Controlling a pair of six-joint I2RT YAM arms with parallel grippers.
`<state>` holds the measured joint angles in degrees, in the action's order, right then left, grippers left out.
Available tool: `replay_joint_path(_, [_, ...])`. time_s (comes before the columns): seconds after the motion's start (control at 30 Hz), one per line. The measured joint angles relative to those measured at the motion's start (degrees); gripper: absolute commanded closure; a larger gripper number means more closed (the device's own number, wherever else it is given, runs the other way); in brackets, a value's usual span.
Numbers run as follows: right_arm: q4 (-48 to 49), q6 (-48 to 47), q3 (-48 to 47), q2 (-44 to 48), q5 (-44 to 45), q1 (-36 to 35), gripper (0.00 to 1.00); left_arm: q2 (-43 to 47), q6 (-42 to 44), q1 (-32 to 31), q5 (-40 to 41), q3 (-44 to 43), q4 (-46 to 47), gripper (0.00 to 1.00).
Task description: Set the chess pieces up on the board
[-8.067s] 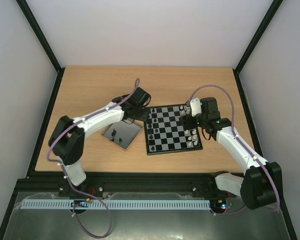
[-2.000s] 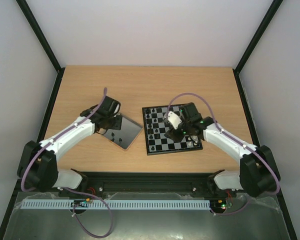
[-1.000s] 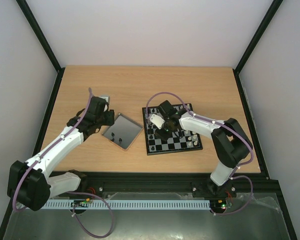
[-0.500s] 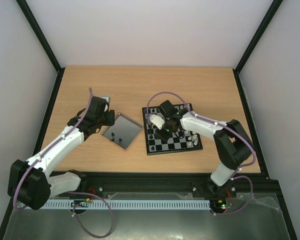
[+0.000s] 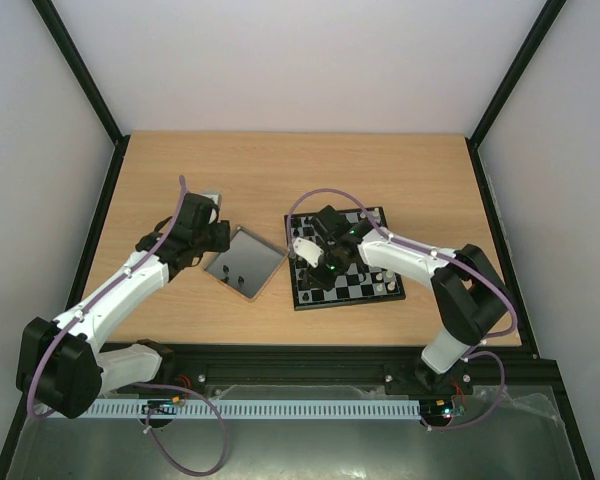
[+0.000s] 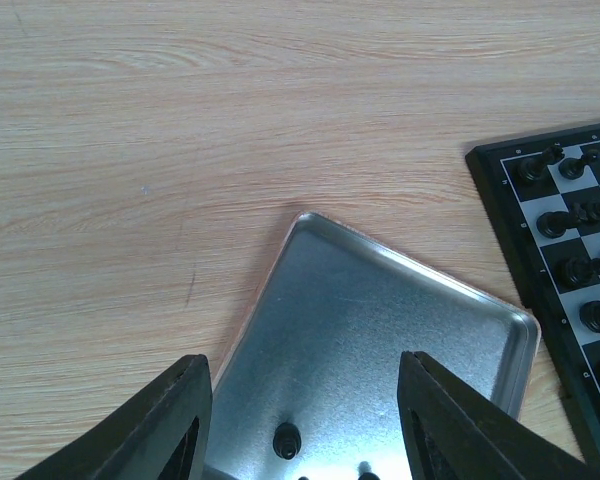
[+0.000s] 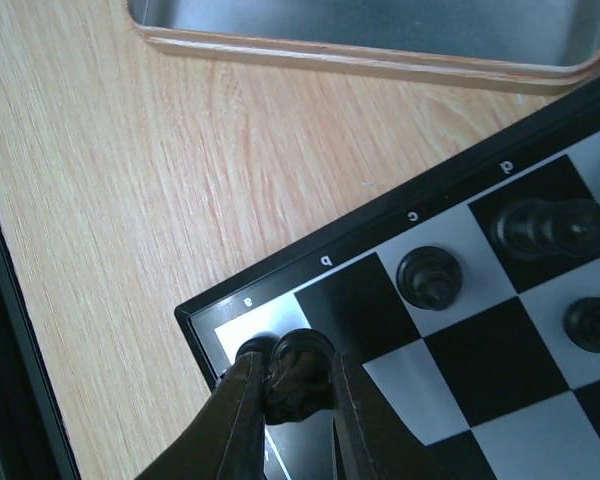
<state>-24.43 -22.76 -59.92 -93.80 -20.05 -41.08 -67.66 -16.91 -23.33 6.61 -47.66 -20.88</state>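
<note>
Since half a second ago the right gripper (image 5: 314,276) is moving toward the lower-left corner of the board (image 5: 352,288), while the left gripper (image 5: 205,235) is keeping its place by the upper-left edge of the tray (image 5: 258,254). The left jaws are standing wide apart with nothing between them. The right jaws are clenching a black piece (image 7: 298,372) over the corner square marked "a" — whether it is touching the square, I cannot tell.

Everything is lying on a light wooden table (image 5: 280,170), which pale walls (image 5: 280,60) and black frame bars (image 5: 80,70) are enclosing.

The metal tray is holding three small dark pieces (image 6: 287,440) — other black pieces (image 7: 429,276) are standing on nearby board squares.
</note>
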Motion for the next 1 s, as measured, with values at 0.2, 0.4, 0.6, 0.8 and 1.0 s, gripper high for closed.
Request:
replay_joint_path(0.2, [0.1, 0.3, 0.0, -2.2, 1.0, -1.0, 0.91, 0.0, 0.0, 0.0, 0.0, 0.0, 0.0, 0.47])
replay_joint_path(0.4, [0.1, 1.0, 0.0, -3.1, 2.1, -1.0, 0.91, 0.0, 0.0, 0.0, 0.0, 0.1, 0.0, 0.47])
replay_joint_path(0.6, [0.4, 1.4, -0.3, -4.0, 2.6, -1.1, 0.91, -0.1, 0.0, 0.0, -0.2, 0.1, 0.0, 0.47])
replay_joint_path(0.8, [0.8, 1.9, -0.6, -4.6, 3.0, -1.4, 0.89, -0.4, 0.0, 0.0, -0.2, 0.1, 0.0, 0.47])
replay_joint_path(1.0, [1.4, 2.6, -1.4, -5.2, 3.8, -1.7, 0.85, -0.4, 0.0, 0.0, -0.5, 0.1, 0.0, 0.47])
